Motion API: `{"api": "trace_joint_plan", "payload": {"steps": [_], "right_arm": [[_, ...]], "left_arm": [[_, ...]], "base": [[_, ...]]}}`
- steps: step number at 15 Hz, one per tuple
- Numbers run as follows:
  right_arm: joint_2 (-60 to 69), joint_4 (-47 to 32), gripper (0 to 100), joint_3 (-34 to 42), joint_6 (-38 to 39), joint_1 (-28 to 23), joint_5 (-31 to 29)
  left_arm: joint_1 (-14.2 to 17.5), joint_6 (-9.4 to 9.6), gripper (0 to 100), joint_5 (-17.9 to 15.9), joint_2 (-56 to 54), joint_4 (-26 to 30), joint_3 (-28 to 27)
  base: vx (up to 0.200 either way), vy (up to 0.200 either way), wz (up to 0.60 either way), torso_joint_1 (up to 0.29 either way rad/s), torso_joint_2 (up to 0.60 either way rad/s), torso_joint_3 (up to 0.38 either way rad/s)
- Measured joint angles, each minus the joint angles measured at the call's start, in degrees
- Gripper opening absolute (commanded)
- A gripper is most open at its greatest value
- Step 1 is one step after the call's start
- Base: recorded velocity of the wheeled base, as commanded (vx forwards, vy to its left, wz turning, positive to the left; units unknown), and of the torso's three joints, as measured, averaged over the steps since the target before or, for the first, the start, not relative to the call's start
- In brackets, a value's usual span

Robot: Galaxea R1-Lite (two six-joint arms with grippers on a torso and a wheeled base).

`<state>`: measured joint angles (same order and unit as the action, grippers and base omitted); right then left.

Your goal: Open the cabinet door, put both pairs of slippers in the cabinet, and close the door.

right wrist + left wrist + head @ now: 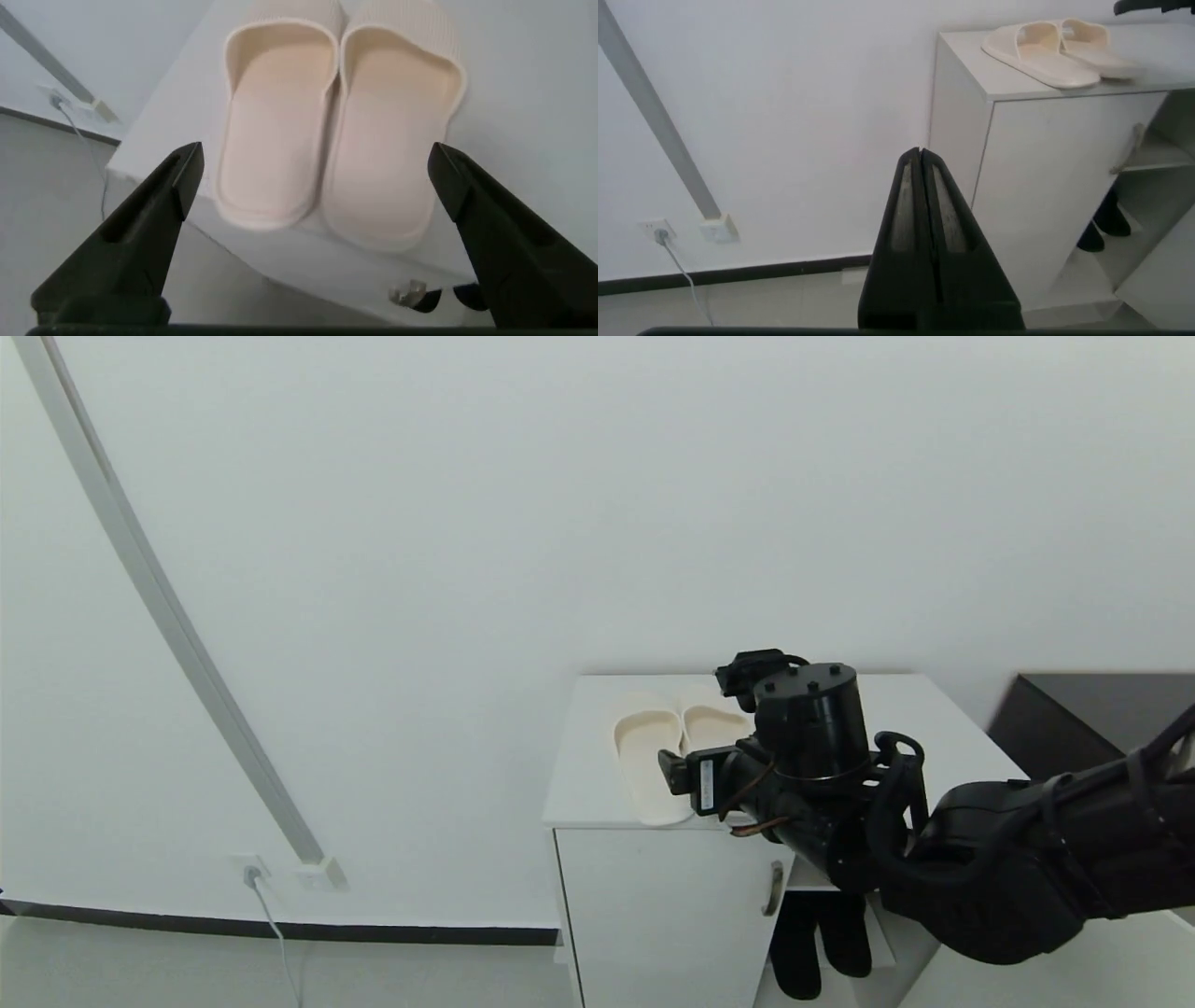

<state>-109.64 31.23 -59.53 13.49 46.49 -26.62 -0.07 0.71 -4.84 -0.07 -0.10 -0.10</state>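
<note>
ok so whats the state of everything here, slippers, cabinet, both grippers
cabinet: open on one side, shelves showing
cream slippers: side by side on the cabinet top, not gripped
black slippers: inside the cabinet, on a low shelf
left gripper: shut, empty
right gripper: open, above the cream slippers

Bright, soft, even light fills the room, and the white wall (467, 523) is evenly lit. In the head view the wall duct (168, 607) bows toward the left edge, a lens bend. Faint shadow rims the cream slippers (651, 761); the cabinet (588, 784) interior, lower right, is dim
</note>
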Motion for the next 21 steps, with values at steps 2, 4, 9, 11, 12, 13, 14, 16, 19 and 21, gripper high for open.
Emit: {"api": "trace_joint_plan", "payload": {"steps": [2, 4, 9, 11, 12, 13, 14, 16, 19, 21], "right_arm": [[-0.9, 1.9, 100, 1.3, 0.1, 0.3, 0.0], [-2.6, 3.7, 100, 1.9, 0.0, 0.3, 0.0], [-9.0, 10.6, 100, 0.2, -0.7, -1.0, -0.1], [-11.6, 10.6, 100, -2.4, -1.1, -1.5, 0.0], [-12.8, 10.6, 100, -3.8, -1.5, -2.0, 0.0], [-14.2, 10.6, 100, -5.5, -2.1, -2.5, 0.0], [-15.7, 10.6, 100, -7.6, -2.7, -3.0, -0.1], [-18.3, 10.4, 100, -11.3, -3.6, -3.7, -0.1], [-21.5, 9.7, 100, -15.9, -4.7, -4.7, -0.1], [-23.1, 8.9, 100, -18.5, -4.8, -5.4, -0.1]], "left_arm": [[0.0, -0.06, 0, 0.0, 0.0, 0.0, 0.0], [0.0, -0.09, 0, 0.0, 0.0, 0.0, 0.0], [0.0, -0.11, 0, 0.1, 0.0, 0.0, 0.0], [0.0, -0.16, 0, 0.1, 0.0, 0.0, 0.0], [-0.1, -0.17, 0, 0.1, 0.0, 0.0, 0.0], [0.0, -0.17, 0, 0.1, 0.0, 0.0, 0.0], [0.0, -0.20, 0, 0.1, 0.0, 0.0, 0.0], [0.0, -0.17, 0, 0.1, 0.0, 0.0, 0.0], [0.0, -0.22, 0, 0.1, 0.0, 0.0, 0.0], [0.0, -0.22, 0, 0.1, 0.0, 0.0, 0.0]], "base": [[0.000, 0.000, 0.00, 0.000, 0.00, 0.000], [0.000, 0.000, 0.00, 0.000, 0.00, 0.000], [0.000, 0.000, 0.00, 0.000, 0.00, 0.000], [0.000, 0.000, 0.00, 0.000, 0.00, 0.000], [0.000, 0.000, 0.00, 0.000, 0.00, 0.000], [0.000, 0.000, 0.00, 0.000, 0.00, 0.000], [0.000, 0.000, 0.00, 0.000, 0.00, 0.000], [0.000, 0.000, 0.00, 0.000, 0.00, 0.000], [0.000, 0.000, 0.00, 0.000, 0.00, 0.000], [0.000, 0.000, 0.00, 0.000, 0.00, 0.000]]}}
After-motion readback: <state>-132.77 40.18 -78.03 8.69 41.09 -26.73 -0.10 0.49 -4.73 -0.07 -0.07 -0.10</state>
